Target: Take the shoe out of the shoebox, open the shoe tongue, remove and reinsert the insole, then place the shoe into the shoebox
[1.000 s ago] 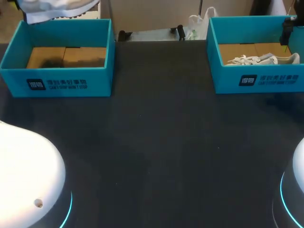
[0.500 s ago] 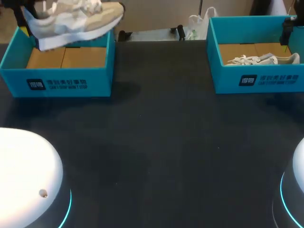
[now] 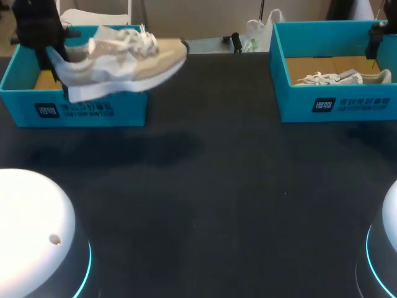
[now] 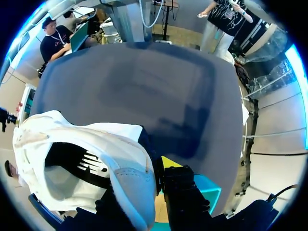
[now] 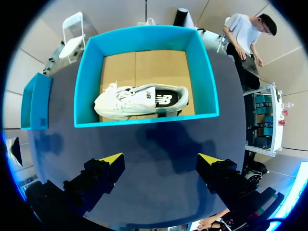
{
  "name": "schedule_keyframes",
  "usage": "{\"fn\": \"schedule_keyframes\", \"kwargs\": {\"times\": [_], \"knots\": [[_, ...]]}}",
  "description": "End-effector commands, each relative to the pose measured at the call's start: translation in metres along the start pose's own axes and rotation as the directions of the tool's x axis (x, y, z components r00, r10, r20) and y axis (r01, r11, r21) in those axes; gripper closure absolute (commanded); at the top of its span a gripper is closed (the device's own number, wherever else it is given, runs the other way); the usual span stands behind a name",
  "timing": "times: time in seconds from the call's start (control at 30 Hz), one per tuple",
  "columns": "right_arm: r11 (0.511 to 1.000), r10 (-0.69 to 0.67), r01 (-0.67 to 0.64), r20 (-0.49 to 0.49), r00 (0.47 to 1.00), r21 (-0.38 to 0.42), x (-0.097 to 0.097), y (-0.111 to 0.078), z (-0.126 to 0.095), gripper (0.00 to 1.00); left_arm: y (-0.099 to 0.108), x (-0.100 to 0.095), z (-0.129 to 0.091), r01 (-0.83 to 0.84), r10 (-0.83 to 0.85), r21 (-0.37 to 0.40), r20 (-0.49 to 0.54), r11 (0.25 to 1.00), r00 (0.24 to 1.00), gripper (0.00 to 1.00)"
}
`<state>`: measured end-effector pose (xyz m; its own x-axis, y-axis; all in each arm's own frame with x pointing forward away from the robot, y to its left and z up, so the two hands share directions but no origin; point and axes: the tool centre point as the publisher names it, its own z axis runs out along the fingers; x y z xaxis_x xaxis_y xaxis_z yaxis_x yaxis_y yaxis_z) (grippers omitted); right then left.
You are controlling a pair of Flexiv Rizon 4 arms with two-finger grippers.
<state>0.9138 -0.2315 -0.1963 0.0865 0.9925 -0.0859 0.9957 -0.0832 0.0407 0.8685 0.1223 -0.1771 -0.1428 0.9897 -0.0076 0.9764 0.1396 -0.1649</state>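
Step one done: shoe (image 3: 121, 62) was out, airborne over the front wall of the left shoebox (image 3: 80, 110), toe toward table centre. Left gripper (image 4: 156, 175) looked clamped on its heel, though only one tip showed. Right gripper (image 5: 161, 166) hung spread, empty. Tongue, insole and reboxing all remained.

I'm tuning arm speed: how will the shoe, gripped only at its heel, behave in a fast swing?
The left gripper holds the shoe by its heel and it juts out unsagging, so probably light and stiff. The heel collar may flex, letting the toe bob. Loose laces would likely flap.
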Motion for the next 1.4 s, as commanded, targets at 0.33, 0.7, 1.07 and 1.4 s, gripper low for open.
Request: {"fn": "schedule_keyframes", "kwargs": {"times": [0.33, 0.7, 1.07, 1.4], "knots": [[1.000, 0.001, -0.001, 0.001, 1.000, -0.002, 0.000, -0.001, 0.000, 0.00, -0.018, -0.015, 0.018, -0.012, 0.011, -0.393, -0.004, 0.919, 1.000, 1.00], [1.000, 0.001, -0.001, 0.001, 1.000, -0.002, 0.000, -0.001, 0.000, 0.00, -0.063, -0.055, 0.067, -0.150, 0.146, -0.358, -0.038, 0.921, 0.989, 1.00], [1.000, 0.001, -0.001, 0.001, 1.000, -0.002, 0.000, -0.001, 0.000, 0.00, -0.126, -0.128, 0.117, -0.311, 0.313, -0.271, -0.034, 0.911, 0.949, 1.00], [1.000, 0.001, -0.001, 0.001, 1.000, -0.002, 0.000, -0.001, 0.000, 0.00, -0.126, -0.128, 0.117, -0.311, 0.313, -0.271, -0.034, 0.911, 0.949, 1.00]]}}
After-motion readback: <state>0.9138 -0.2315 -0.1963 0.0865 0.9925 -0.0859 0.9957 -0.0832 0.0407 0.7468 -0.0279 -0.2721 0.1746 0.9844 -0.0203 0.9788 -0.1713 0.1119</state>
